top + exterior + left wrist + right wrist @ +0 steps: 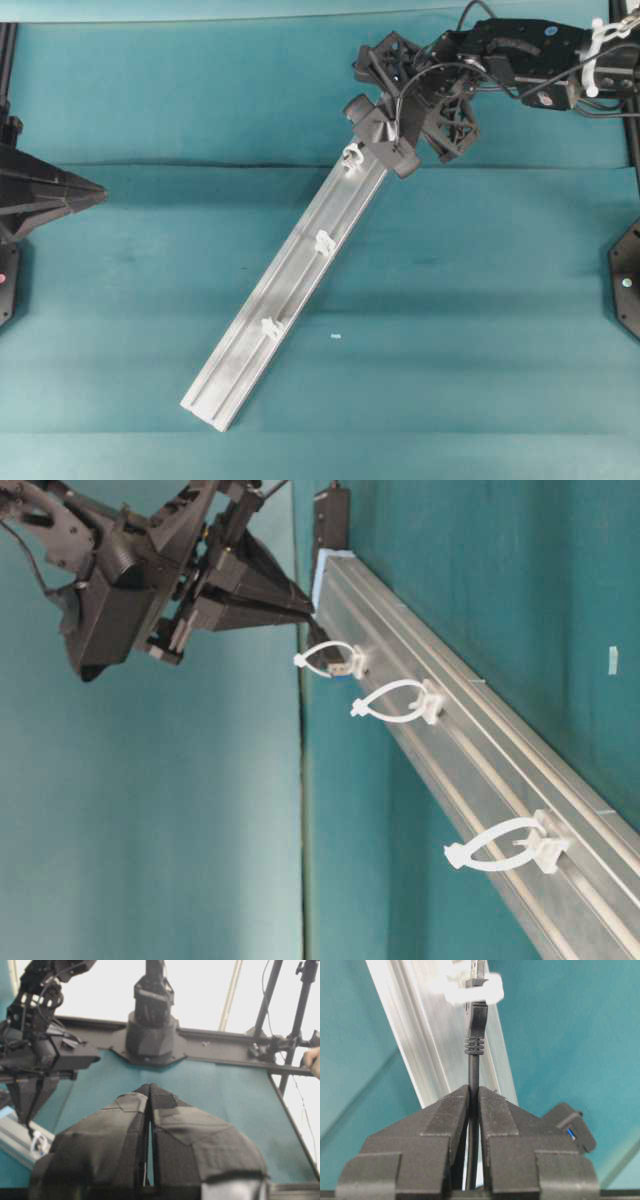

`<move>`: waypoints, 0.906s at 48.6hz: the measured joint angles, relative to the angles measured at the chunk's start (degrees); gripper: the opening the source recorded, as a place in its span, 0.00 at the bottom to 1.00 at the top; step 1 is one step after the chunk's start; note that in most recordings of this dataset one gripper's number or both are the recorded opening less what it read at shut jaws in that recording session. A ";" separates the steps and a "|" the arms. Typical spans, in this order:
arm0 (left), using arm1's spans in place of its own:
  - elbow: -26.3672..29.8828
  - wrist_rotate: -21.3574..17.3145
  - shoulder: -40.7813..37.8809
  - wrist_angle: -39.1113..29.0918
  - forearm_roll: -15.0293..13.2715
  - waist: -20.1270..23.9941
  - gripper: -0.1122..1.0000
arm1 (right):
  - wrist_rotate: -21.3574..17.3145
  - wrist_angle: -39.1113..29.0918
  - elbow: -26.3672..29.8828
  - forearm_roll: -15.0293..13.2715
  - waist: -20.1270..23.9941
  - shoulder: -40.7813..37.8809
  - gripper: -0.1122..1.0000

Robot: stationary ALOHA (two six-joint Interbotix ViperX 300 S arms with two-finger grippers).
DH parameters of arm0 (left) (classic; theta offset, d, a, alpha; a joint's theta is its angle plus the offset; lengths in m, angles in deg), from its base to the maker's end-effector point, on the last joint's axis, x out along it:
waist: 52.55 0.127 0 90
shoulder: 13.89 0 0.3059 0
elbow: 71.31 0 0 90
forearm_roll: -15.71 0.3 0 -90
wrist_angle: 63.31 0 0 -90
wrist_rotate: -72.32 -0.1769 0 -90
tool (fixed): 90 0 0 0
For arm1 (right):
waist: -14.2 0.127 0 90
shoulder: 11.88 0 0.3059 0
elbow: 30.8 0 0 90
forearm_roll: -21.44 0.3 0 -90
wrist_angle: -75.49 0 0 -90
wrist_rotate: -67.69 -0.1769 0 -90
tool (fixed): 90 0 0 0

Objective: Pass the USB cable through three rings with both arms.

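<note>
Your right claw (474,1092) is pinched on the USB cable (473,1067) just behind its plug, which points straight ahead into the first ring (470,987) at the rail's (290,290) far end. The cord's axis runs along the rail, toward the two remaining rings. Your left claw (150,1091) sits closed, empty, well apart.

The rail (285,305) is silver metal with a brushed, slightly shiny finish, and the rings (400,702) are white, half-clear plastic. The cable (474,1067) has matt black rubbery skin. The table (480,300) is covered with matt teal cloth.
</note>
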State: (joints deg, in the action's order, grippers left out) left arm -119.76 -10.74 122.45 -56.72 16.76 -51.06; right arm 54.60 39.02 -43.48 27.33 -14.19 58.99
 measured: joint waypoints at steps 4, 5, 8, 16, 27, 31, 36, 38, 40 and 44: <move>0.00 0.79 -0.88 0.00 0.00 0.62 0.09 | 0.00 0.09 0.00 0.44 0.35 0.00 0.19; 0.00 0.97 -1.14 0.00 0.00 0.79 0.09 | 0.00 0.18 0.00 0.44 0.44 0.00 0.19; 0.00 1.23 -2.29 0.18 -0.09 1.32 0.09 | 0.00 0.18 0.00 0.62 0.70 0.09 0.19; 0.35 2.55 -7.82 3.25 -0.09 2.55 0.12 | 0.00 0.18 0.00 0.79 0.97 0.00 0.19; 2.02 4.75 -17.31 5.19 -0.09 5.98 0.59 | 0.00 0.18 0.00 0.79 0.97 0.00 0.19; 3.69 5.63 -21.45 5.36 -0.09 7.56 0.80 | 0.00 0.26 0.00 0.88 1.05 0.09 0.19; 6.42 6.24 -28.30 5.45 -0.09 9.40 0.97 | 0.09 0.35 0.00 0.97 1.05 0.00 0.19; 7.56 6.24 -30.85 5.45 -0.09 9.93 0.98 | 0.09 0.35 0.00 1.05 0.97 0.00 0.19; 8.70 6.24 -33.57 5.54 -0.09 10.28 0.96 | 0.09 0.35 0.00 1.23 1.05 0.00 0.19; 11.95 6.33 -39.55 5.80 0.00 10.90 0.95 | 0.09 0.70 0.00 1.58 0.97 0.00 0.19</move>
State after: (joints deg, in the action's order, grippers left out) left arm -107.81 -4.41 82.90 -50.92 16.76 -40.16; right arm 54.69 39.72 -43.48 28.91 -13.23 58.99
